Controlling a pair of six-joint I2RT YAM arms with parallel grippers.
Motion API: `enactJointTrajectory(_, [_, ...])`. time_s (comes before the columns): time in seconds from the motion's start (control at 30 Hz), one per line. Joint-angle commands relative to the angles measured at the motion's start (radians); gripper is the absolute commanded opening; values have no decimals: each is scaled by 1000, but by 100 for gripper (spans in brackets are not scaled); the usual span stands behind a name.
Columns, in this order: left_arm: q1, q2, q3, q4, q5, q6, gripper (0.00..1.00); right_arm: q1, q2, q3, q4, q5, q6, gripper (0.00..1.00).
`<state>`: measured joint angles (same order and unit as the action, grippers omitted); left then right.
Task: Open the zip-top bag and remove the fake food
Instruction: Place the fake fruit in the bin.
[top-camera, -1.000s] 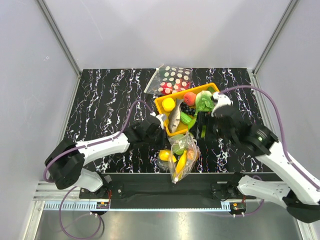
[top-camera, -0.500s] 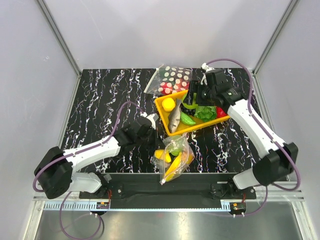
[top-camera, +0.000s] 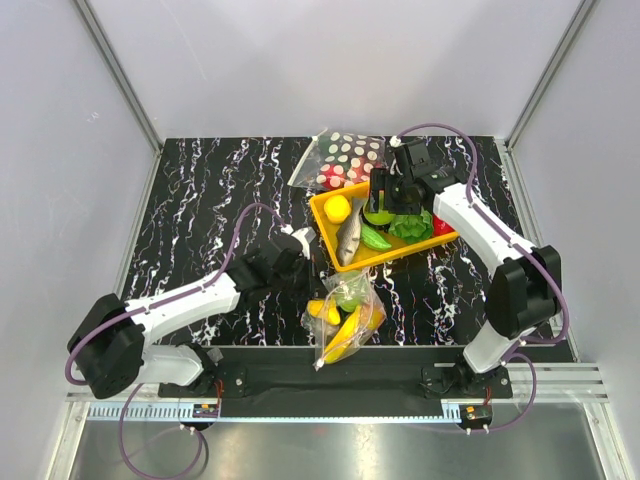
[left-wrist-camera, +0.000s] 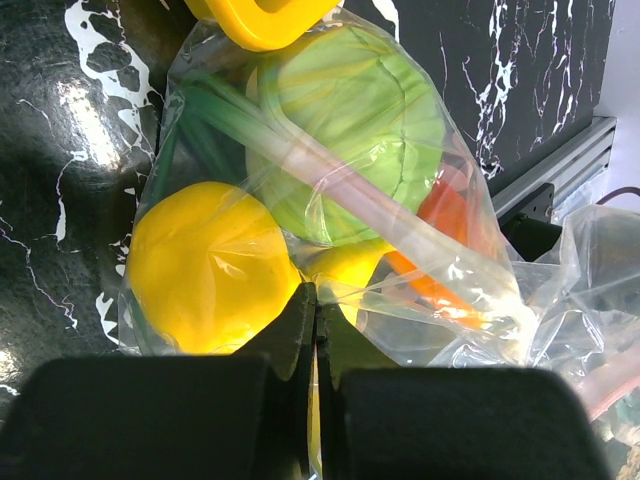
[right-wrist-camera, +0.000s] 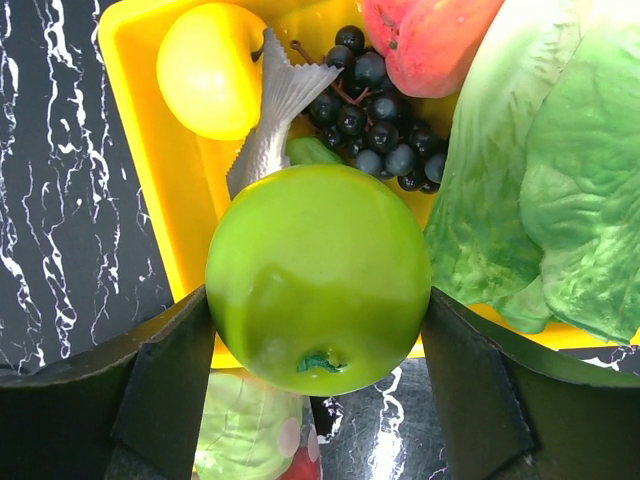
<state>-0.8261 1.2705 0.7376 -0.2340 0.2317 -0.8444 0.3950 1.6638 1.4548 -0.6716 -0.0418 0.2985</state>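
Fake food (top-camera: 330, 311) fills the zip-top bag (top-camera: 345, 320), seen from above at the table's (top-camera: 200, 200) near middle, just near of the yellow tray (top-camera: 317, 212). Left wrist view: the left gripper (left-wrist-camera: 312, 305) is pinched shut on its plastic. Right wrist view: the right gripper (right-wrist-camera: 318, 300) clasps a green apple (right-wrist-camera: 318, 265) above the tray.

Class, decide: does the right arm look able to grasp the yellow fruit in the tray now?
Probably not yet: the right gripper is full, holding the green apple; the yellow fruit itself lies uncovered.
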Motion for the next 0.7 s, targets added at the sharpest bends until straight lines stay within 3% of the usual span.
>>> enactJointTrajectory(0.0, [8, -14, 23, 12, -3, 22, 0, -7, 1, 53, 24, 28, -19, 61])
enactJointTrajectory(0.1, [8, 9, 37, 7, 3, 33, 0, -10, 5, 59, 27, 34, -22, 78])
enactJointTrajectory(0.17, [8, 13, 43, 12, 11, 34, 0, -15, 4, 64, 23, 37, -27, 80])
enactJointTrajectory(0.27, [8, 21, 51, 19, 12, 30, 0, -18, 2, 72, 20, 37, -38, 99])
enactJointTrajectory(0.67, [10, 26, 60, 10, 8, 28, 0, -21, -97, 82, -23, -61, -59, 100])
